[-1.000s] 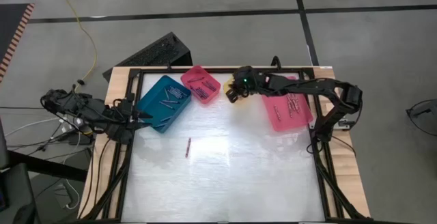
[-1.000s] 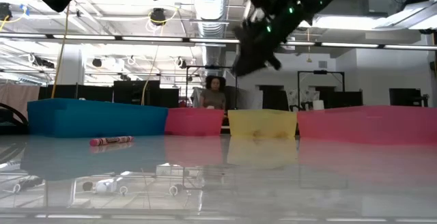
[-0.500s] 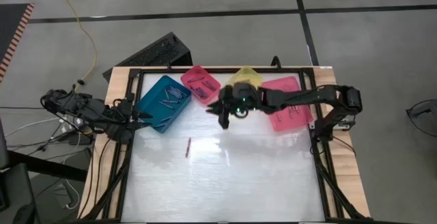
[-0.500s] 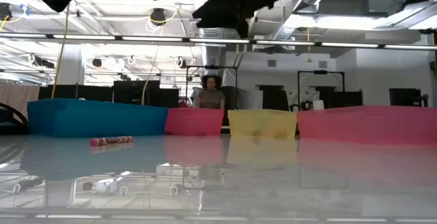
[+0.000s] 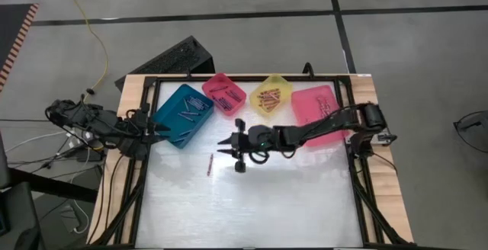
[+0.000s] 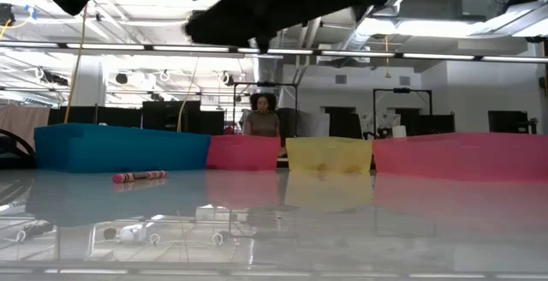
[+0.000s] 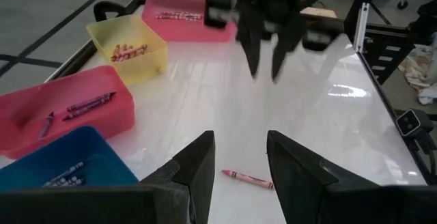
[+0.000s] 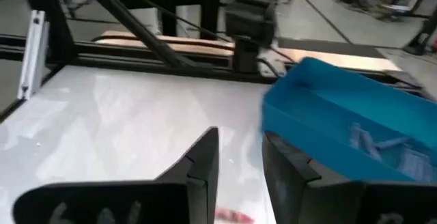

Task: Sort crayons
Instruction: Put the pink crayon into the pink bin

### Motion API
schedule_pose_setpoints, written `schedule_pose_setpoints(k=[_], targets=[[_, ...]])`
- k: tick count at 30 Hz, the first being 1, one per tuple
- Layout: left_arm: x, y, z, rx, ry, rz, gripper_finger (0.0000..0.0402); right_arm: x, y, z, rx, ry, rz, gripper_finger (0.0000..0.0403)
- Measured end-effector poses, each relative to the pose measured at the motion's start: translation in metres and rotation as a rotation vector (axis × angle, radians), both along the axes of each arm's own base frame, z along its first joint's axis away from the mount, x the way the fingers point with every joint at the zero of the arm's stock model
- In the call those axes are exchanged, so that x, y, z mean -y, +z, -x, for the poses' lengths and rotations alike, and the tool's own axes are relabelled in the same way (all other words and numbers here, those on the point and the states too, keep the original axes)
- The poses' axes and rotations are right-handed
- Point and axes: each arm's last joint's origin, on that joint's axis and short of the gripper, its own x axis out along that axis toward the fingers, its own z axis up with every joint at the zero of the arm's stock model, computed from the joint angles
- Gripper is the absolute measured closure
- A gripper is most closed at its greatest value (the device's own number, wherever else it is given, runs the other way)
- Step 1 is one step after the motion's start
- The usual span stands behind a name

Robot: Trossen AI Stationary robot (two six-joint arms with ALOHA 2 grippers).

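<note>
One red crayon (image 5: 210, 164) lies flat on the white table, apart from the bins; it also shows in the low view (image 6: 139, 176), the left wrist view (image 7: 247, 178) and the right wrist view (image 8: 235, 216). My right gripper (image 5: 227, 152) hangs open and empty above the table, just right of this crayon, its fingers pointing toward the table's left. My left gripper (image 7: 239, 145) is open and empty at the table's left edge, beside the teal bin (image 5: 183, 115). Other crayons lie in the bins.
Four bins stand along the far edge: the teal one, a small pink one (image 5: 224, 94), a yellow one (image 5: 271, 96) and a large pink one (image 5: 320, 114). A black frame (image 5: 252, 78) borders the table. A person (image 6: 264, 116) stands in the room beyond.
My right gripper has swung from the far edge, over the yellow bin, toward the table's near and left side, and now hangs close to the lone red crayon. The yellow bin, covered before, now shows. The crayon has not moved.
</note>
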Motion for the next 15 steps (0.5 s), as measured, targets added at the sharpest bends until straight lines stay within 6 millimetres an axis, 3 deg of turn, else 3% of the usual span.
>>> schedule_pose_setpoints(k=[9, 15], targets=[[0.0, -0.001, 0.0, -0.01, 0.005, -0.008, 0.0278, -0.004, -0.033, -0.062, -0.031, 0.073, -0.002, 0.0294], [0.0, -0.002, 0.001, -0.017, 0.011, 0.004, 0.0278, -0.012, -0.049, -0.092, -0.197, 0.243, 0.136, 0.0294]])
